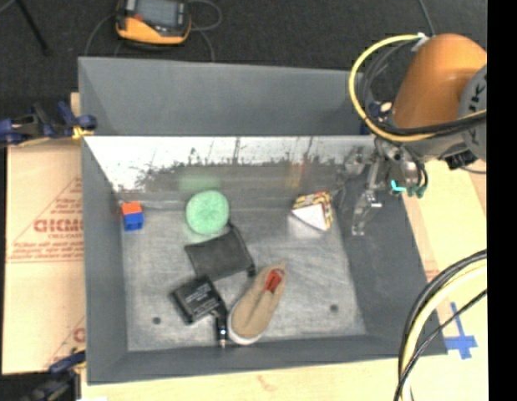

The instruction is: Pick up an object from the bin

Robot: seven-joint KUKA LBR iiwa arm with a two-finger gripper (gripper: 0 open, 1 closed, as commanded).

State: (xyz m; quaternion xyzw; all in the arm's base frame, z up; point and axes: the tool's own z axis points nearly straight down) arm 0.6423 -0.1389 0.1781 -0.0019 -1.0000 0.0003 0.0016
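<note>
The jaws hang low by the right wall of the bin (241,98); apart or together, cannot tell. Nearest thing: a small white-and-yellow wedge-shaped packet (312,213), just to their left on the bin floor. So a short leftward shift looks likely. Behind them, the orange-capped wrist (438,73) leans in from the right

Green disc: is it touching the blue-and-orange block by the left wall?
No, the green disc lies apart from the blue-and-orange block, with bare bin floor between them.
</note>
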